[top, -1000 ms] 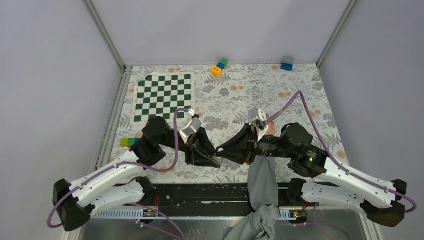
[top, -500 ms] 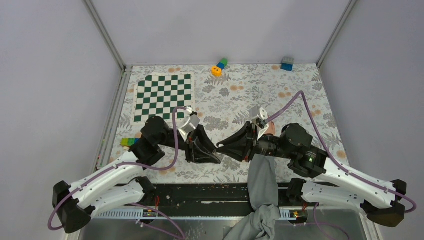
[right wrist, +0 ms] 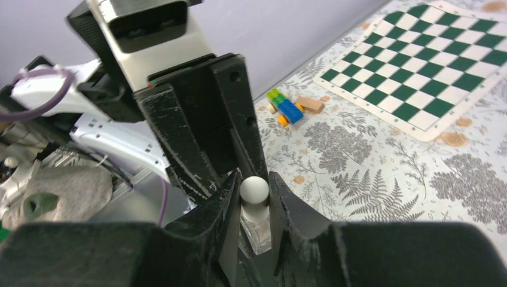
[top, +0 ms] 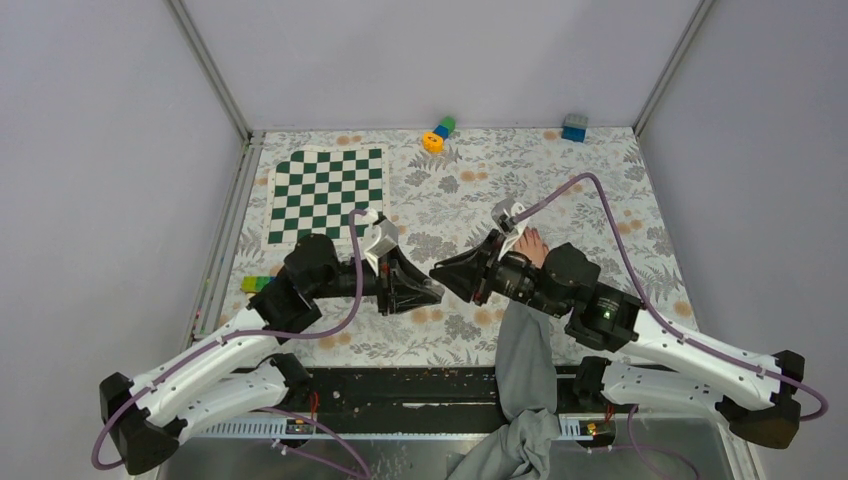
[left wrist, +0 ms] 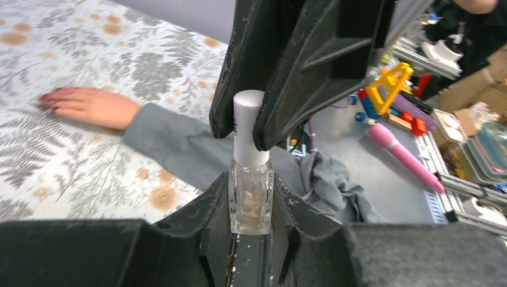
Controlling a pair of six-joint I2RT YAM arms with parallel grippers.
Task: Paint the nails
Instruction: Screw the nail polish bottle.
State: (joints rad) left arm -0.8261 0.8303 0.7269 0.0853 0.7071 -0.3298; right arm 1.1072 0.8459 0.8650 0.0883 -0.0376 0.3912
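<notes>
A fern-and-flower cloth covers the tabletop [top: 600, 190]. A green-and-white chequered mat [top: 325, 195] lies flat at the far left. At the far edge, near the middle, sits a small toy of yellow, blue and green pieces [top: 438, 133]. A blue brick [top: 574, 127] stands at the far right corner. A short row of coloured bricks [top: 258, 284] lies by the left edge, nearer than the mat. Off the tabletop, a pink wand [left wrist: 403, 156] lies on a grey surface near a yellow toy frame [left wrist: 388, 86].

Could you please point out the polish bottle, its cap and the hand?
polish bottle [left wrist: 250, 200]: left wrist view, glass body.
cap [left wrist: 247, 128]: left wrist view, its side.
hand [left wrist: 89, 106]: left wrist view, its back.
</notes>
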